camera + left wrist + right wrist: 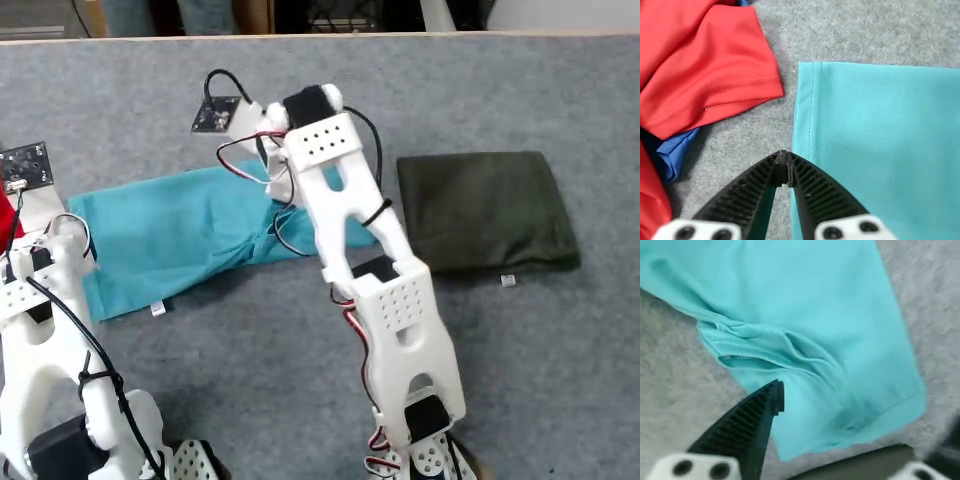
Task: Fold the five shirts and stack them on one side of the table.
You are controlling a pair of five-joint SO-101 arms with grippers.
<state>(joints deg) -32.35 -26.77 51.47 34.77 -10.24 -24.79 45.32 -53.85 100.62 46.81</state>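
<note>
Left tool (784,167) hovers shut over the hem of the teal shirt (880,140) beside a red shirt (705,65). Right tool (850,430) hovers spread above its bunched folds on the bench (250,350).

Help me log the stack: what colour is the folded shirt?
The folded shirt is dark olive green; high view.
</note>
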